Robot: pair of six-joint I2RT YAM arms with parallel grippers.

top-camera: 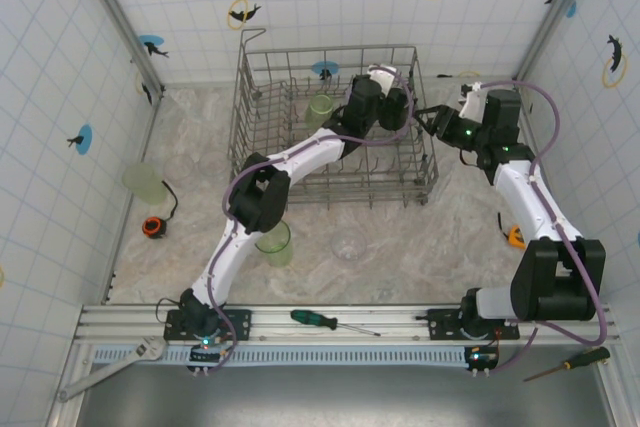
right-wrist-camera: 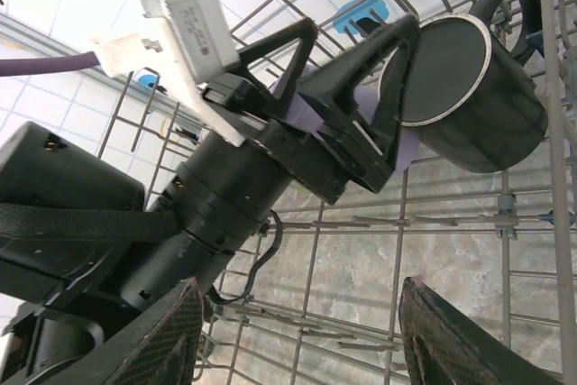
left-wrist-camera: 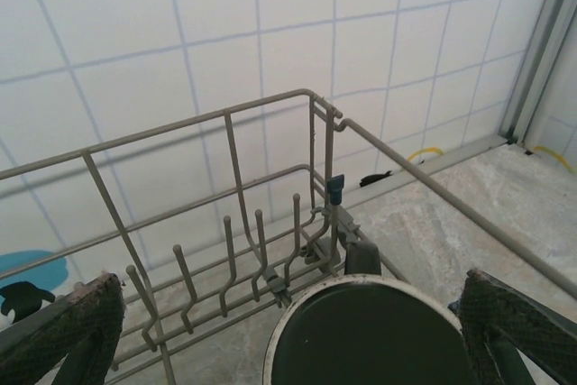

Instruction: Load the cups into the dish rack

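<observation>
Near side of the dish rack (top-camera: 330, 48), on the table (top-camera: 420, 237): a loose green cup (top-camera: 275, 244) sits beside the left arm's elbow, with a clear cup (top-camera: 349, 244) just right of it. A pale green cup (top-camera: 143, 182) is well off the rack's left side. None of the three is loaded yet.

Right tool (right-wrist-camera: 302, 313): just outside the rack's right wall, looking in through the wires. Jaws are partly apart with nothing between them.

Inside the rack, a racked green cup (top-camera: 320, 110) stands in the middle of the far half.

Far right part of the rack: the left tool (right-wrist-camera: 359, 38) is spread wide around the black mug (right-wrist-camera: 469, 96).
- The mug lies dead ahead of the tool, between the fingers (left-wrist-camera: 63, 331).
- Its round face points back at the tool, so the long axis runs roughly along the approach line.
- The handle is on the far side, toward the rack's corner.
- There's clear daylight at one finger; the other is just beside the mug wall. I can't tell if that one touches.
- Nothing is gripped.

My read: the mug is placed. Back the left tool straight out along its own axis; any sideways move risks knocking the mug or snagging a tine. The left arm is nearer the loose green cup, so take that one next.
</observation>
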